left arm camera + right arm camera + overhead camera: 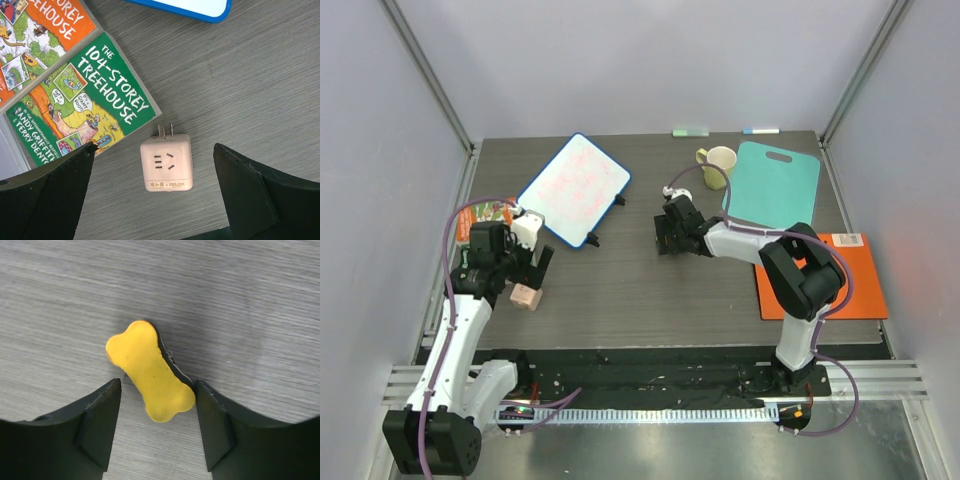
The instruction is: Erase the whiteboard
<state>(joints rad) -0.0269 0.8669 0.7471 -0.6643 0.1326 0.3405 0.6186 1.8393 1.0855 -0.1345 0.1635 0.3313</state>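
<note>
The whiteboard (575,188), white with a blue rim and faint pink-red scribbles, lies tilted at the back left of the table; its blue corner shows in the left wrist view (200,10). A yellow bone-shaped eraser (150,371) with a black underside lies on the table. My right gripper (157,385) is open with one finger on each side of it, the right finger (215,425) at its lower end. In the top view the right gripper (663,238) is to the right of the board. My left gripper (155,150) is open above a pink plug adapter cube (166,162).
A treehouse book (90,100) lies left of the cube, at the table's left edge (485,212). A yellow mug (718,162), a teal cutting board (775,185) and an orange folder (830,275) are on the right. Grey walls enclose the table.
</note>
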